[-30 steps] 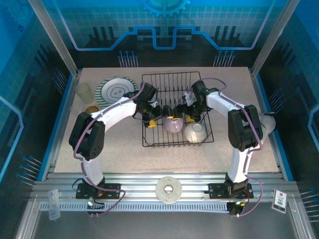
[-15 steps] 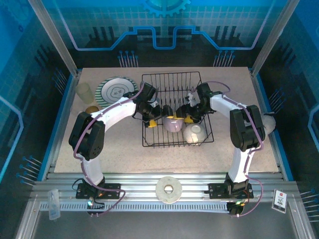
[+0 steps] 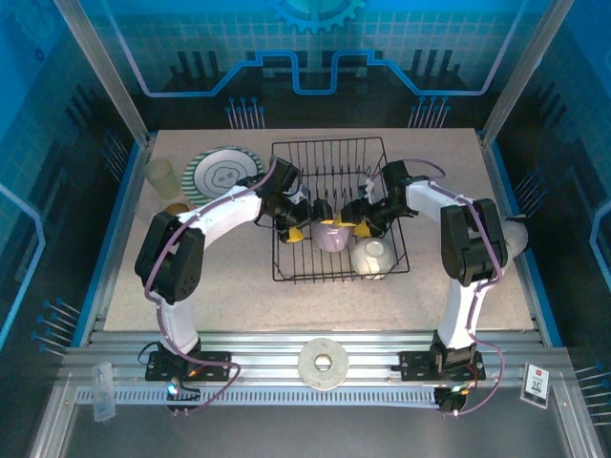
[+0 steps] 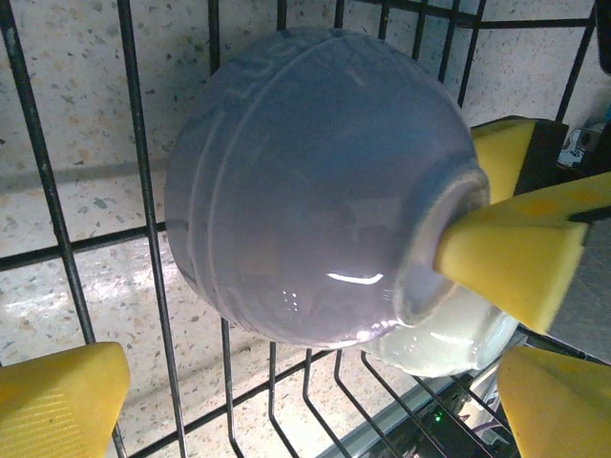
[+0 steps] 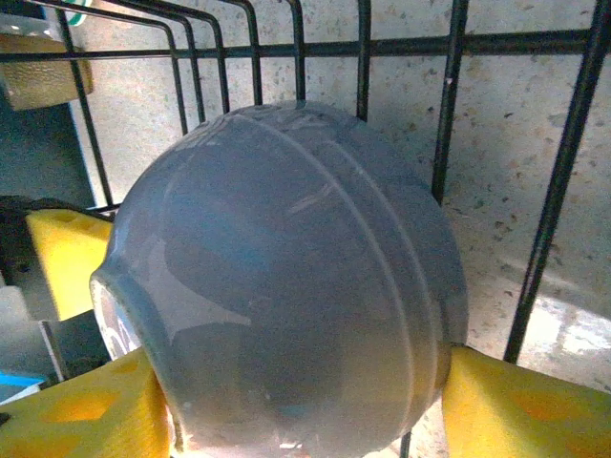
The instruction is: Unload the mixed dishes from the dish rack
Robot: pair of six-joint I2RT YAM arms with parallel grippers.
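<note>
Mid-frame in the top view the lavender cup (image 3: 331, 238) lies on its side inside the dish rack (image 3: 329, 157), with the cream bowl (image 3: 372, 256) just beside it, lower right. The right hand (image 5: 301, 412) pinches the cup, yellow pads (image 5: 516, 405) on both sides. The left hand (image 4: 305, 408) hangs spread at the cup's left, touching nothing; rack wires cross beneath. On the tabletop (image 3: 430, 281), upper left: striped plate (image 3: 222, 172), pale tumbler (image 3: 160, 176), brown cup (image 3: 176, 209). A white ring disc (image 3: 323, 363) sits bottom centre. Versus a second ago, the right hand has stayed about in place and narrowed onto the cup, and the left hand has nudged right.
</note>
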